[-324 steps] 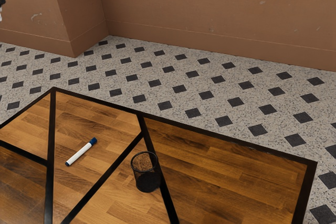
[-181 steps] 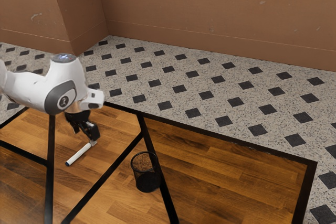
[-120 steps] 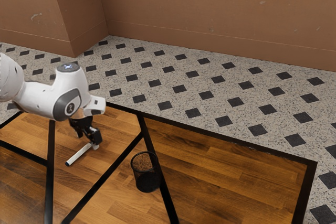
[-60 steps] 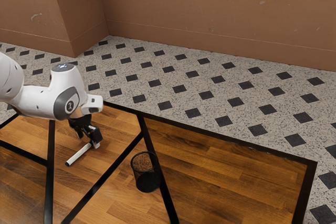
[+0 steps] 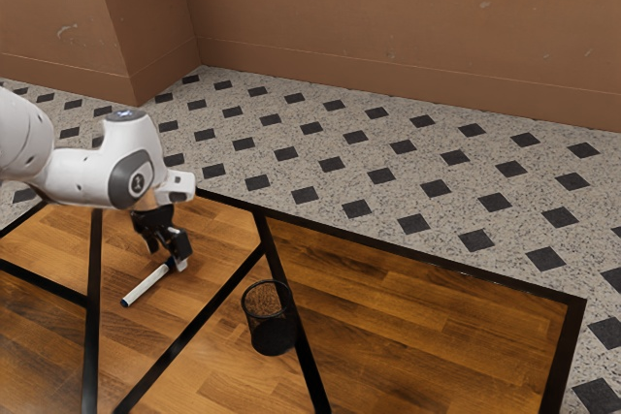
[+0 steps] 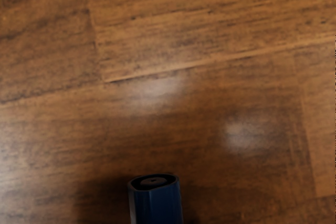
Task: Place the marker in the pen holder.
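Raised slightly since the last frame, the black two-finger pincer is at the blue-capped end of the slim white marker, whose bare end slants away beneath it, seemingly to the wooden table. I cannot tell whether it is clamped. Holding by the cap would leave the barrel free to enter the round black mesh pen holder, upright just beside the pincer.

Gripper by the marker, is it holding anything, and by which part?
I can't tell: my gripper is at one end of the marker, by its blue cap, but a hold isn't clear.
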Controlling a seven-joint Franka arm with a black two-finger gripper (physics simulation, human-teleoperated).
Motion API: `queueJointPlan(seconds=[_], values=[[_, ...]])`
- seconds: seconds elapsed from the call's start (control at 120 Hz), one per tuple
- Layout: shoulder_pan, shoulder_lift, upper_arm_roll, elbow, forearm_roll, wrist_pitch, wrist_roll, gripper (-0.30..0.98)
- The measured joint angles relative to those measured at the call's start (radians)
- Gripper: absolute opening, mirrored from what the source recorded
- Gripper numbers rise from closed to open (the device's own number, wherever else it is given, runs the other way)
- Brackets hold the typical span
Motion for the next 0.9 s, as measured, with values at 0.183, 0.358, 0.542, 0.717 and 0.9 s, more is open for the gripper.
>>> queueJointPlan(seconds=[0.183,0.358,0.542,0.717,0.9], values=[[0.000,0.045,0.002,0.078,-0.013,-0.090,0.011,0.69],[0.000,0.068,0.003,0.112,-0.020,-0.171,0.018,0.69],[0.002,0.071,0.004,0.116,-0.022,-0.223,0.025,0.49],[0.003,0.072,0.007,0.128,-0.022,-0.243,0.029,0.29],[0.003,0.075,0.007,0.134,-0.023,-0.252,0.033,0.20]])
